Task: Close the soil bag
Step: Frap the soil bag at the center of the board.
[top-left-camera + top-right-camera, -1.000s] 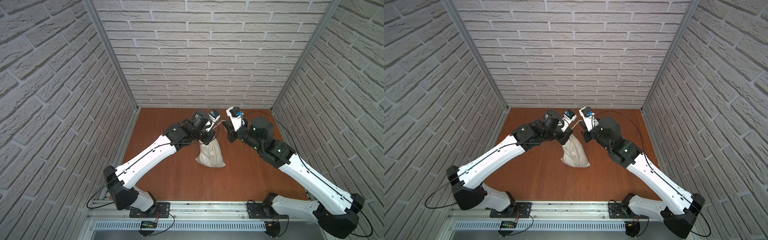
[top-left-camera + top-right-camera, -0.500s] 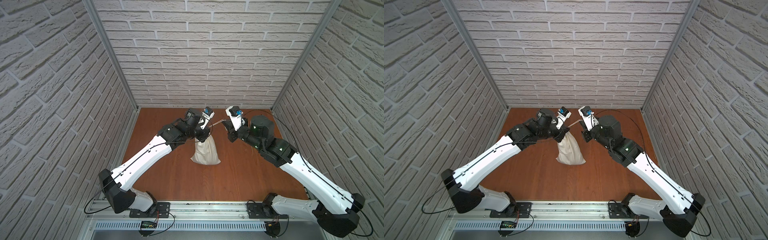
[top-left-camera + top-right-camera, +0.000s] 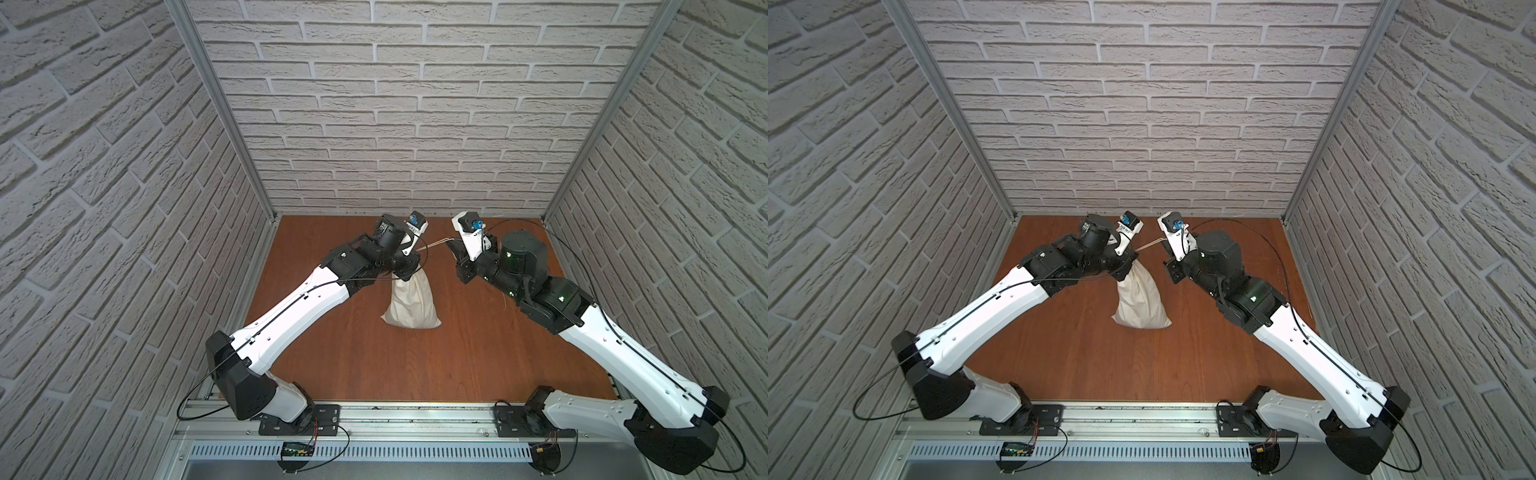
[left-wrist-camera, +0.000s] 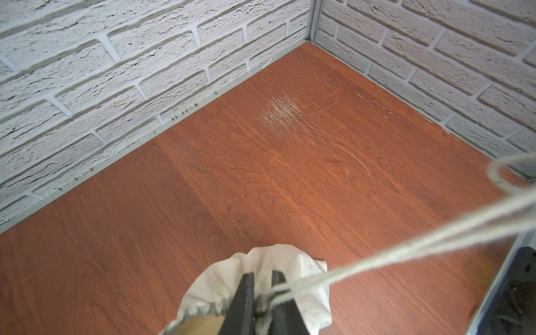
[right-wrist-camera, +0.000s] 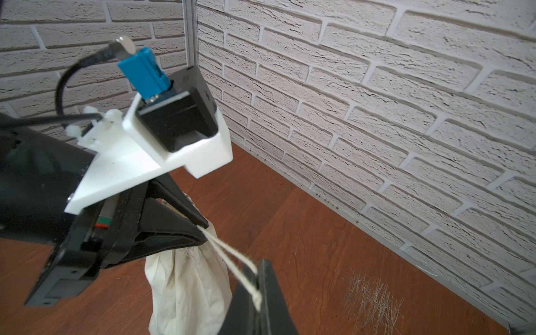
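Two grippers are working one sack; entries are running from the jaws outward.

1. Left gripper (image 4: 263, 275): its jaws are standing almost together, pinching the gathered neck of the soil bag (image 4: 293, 261). Puckered cloth is bulging out just past both fingertips.

2. Right gripper (image 5: 255, 290): its jaws are pressing fully together on the cord (image 5: 229, 255), a doubled pale strand.

3. Cord: it is emerging between the left gripper's fingertips and running taut across the gap to the right gripper. In both top views the cord (image 3: 434, 244) (image 3: 1148, 246) is showing as a thin straight line joining the two.

4. Soil bag (image 3: 411, 305): cream cloth, hanging directly beneath the left gripper, with the body widening away from the jaws. Its base is meeting the table (image 3: 374, 365); whether it is resting its weight there cannot be told. It is sitting apart from the right gripper, below the stretched cord.

5. Table: a reddish wood-grain surface spreading beneath both grippers and the bag.

6. Scratches (image 4: 284, 113): a patch of fine pale lines marking the table out past the left gripper's fingertips, well apart from the bag.

7. Brick walls (image 3: 395, 124): pale panels enclosing the table, standing beyond and to either side of both grippers.
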Tool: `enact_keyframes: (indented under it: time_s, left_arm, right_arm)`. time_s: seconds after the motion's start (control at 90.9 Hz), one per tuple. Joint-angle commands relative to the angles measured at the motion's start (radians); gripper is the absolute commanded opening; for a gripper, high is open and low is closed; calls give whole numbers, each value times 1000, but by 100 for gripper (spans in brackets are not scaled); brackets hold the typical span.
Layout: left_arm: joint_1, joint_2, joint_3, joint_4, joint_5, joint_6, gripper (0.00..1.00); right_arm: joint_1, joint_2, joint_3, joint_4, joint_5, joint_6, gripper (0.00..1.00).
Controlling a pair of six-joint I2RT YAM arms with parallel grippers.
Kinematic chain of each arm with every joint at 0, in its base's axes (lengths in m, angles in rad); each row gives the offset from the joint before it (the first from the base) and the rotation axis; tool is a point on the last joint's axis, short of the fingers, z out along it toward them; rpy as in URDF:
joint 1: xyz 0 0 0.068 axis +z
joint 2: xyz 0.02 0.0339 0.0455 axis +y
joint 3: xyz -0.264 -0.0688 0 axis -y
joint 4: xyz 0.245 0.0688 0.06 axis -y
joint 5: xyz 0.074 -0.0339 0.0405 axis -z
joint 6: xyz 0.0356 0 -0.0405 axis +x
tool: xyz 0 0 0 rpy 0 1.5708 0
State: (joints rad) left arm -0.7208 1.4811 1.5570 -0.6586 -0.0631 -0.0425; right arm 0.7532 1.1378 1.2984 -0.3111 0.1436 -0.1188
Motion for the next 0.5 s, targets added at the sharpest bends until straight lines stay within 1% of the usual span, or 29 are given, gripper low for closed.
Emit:
enact_keyframes:
  time_s: [0.0,0.275,0.484]
  left_arm:
    - [50,62,-51,-281,-191,3,18]
    - [116,71,-83,-267,-191,-22,18]
    - [131,86,-89,-283,-189,-23,18]
  right_arm:
    - [-16,-103,88,220,124,-6,3]
    - [-24,-146,59,229,153,-12,3]
    - [-36,-173,47,243,185,-16,3]
